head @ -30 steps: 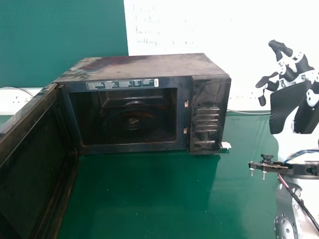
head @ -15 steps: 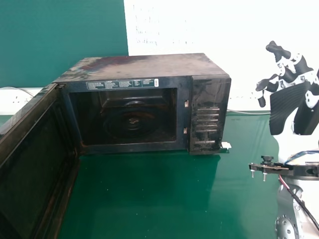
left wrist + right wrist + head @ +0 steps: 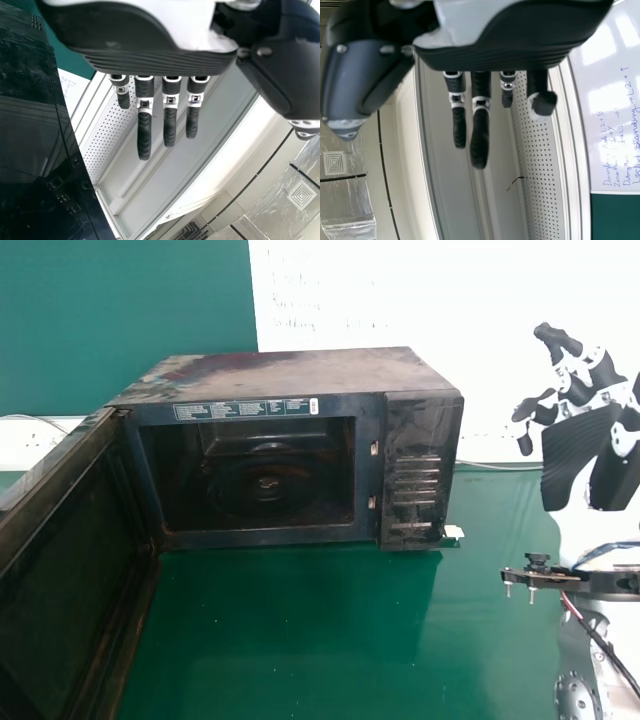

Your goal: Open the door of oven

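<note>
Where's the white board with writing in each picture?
Head view: white board behind the oven, reaching behind the right hand.
Left wrist view: small piece beside the dark shiny panel.
Right wrist view: big piece beyond the dotted panel.
Shared landmark: green panel touching it.

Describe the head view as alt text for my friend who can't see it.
A dark, grimy oven sits on a green table, its door swung wide open on the left. At the right edge, the robot's right hand is raised, empty, beside it.
</note>
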Controlling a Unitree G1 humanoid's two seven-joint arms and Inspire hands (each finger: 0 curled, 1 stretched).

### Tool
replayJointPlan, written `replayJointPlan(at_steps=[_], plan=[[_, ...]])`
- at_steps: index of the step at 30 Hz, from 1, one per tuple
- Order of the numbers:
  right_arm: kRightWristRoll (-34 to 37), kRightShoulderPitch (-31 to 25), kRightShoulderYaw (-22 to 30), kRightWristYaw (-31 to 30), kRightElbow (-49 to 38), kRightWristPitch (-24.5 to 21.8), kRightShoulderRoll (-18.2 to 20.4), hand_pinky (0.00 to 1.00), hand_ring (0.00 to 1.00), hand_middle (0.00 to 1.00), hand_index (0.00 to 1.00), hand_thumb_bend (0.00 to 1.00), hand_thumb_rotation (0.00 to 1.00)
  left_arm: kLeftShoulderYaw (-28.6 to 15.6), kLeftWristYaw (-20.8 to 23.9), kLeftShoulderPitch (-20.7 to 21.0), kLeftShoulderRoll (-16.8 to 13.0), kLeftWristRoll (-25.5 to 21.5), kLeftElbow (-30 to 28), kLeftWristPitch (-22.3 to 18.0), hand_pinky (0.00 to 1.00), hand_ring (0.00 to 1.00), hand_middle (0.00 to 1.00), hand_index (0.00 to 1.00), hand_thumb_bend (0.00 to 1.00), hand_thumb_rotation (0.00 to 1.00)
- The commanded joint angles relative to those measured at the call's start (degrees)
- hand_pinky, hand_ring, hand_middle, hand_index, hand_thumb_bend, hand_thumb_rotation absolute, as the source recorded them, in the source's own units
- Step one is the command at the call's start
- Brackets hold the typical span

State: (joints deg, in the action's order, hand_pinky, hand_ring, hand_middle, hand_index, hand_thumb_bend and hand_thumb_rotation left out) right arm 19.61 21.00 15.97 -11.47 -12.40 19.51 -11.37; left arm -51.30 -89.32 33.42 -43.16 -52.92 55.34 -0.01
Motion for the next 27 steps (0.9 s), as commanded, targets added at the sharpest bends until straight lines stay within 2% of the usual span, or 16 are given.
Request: replayJointPlan(at_steps=[1, 4, 7, 14, 22, 27], plan=[[0.35, 0.44, 0.32, -0.22, 0.49, 0.64, -0.46, 0.49, 0.59, 0.78, 0.83, 1.00, 1.00, 0.65, -0.92, 1.49, 0.90, -0.18, 0.22, 0.36, 0.00, 0.00, 0.28, 0.69, 0.99, 0.68], [0.24, 0.55, 0.30, -0.12, 0.59, 0.67, -0.30, 0.49, 0.59, 0.78, 0.83, 1.00, 1.00, 1.24, -1.44, 2.68, 1.20, 0.54, 0.71, -0.94, 0.00, 0.01, 0.29, 0.72, 0.99, 0.68], [0.17, 0.49, 0.33, -0.28, 0.75, 0.97, -0.36, 0.49, 0.59, 0.78, 0.83, 1.00, 1.00, 1.28, -0.95, 3.17, 1.35, 0.79, 1.34, -1.40, 0.00, 0.00, 0.28, 0.71, 0.99, 0.69], [0.71, 0.26, 0.42, -0.34, 0.29, 0.70, -0.43, 0.49, 0.59, 0.78, 0.83, 1.00, 1.00, 1.49, -2.11, 3.34, 1.48, 0.55, 0.98, -1.12, 0.00, 0.00, 0.28, 0.72, 1.00, 0.67], [0.71, 0.32, 0.40, -0.44, 0.27, 0.85, -0.53, 0.48, 0.58, 0.78, 0.83, 1.00, 1.00, 2.13, -2.12, 3.31, 1.48, 1.11, 1.22, -1.22, 0.00, 0.01, 0.30, 0.72, 1.00, 0.70], [0.47, 0.29, 0.21, -0.44, 0.30, 0.91, -0.39, 0.49, 0.60, 0.78, 0.83, 1.00, 1.00, 2.06, -1.48, 3.14, 1.75, 0.86, 0.57, -1.40, 0.00, 0.00, 0.30, 0.70, 0.99, 0.67]])
